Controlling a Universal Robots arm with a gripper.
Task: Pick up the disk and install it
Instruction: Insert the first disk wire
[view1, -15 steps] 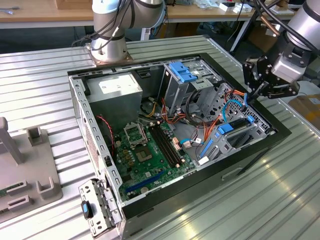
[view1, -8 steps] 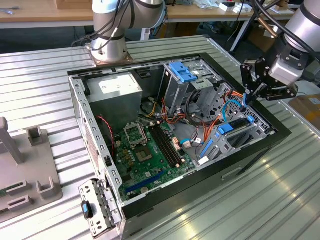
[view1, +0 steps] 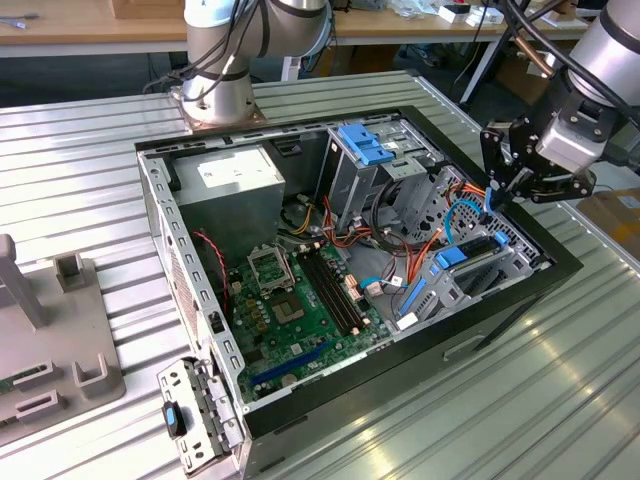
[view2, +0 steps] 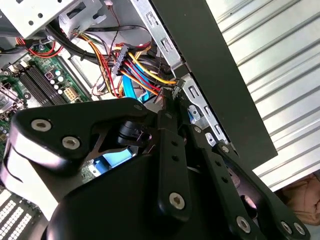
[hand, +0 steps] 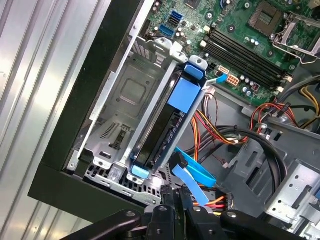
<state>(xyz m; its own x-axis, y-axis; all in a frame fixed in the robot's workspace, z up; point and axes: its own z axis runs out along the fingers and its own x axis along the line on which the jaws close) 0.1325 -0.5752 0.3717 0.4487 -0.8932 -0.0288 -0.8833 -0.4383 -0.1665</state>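
A ribbed silvery metal table (view1: 560, 400) spreads across the exterior view, glaring with light toward five o'clock. A pale wooden workbench (view1: 90, 25) runs along twelve o'clock; a grey moulded fixture (view1: 50, 340) sits on the table at eight o'clock.

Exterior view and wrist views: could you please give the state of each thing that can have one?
Computer case: side panel off, interior exposed.
Disk: on edge in the metal bay.
Gripper: above the case's rim, near the disk.
Memory slots: empty.
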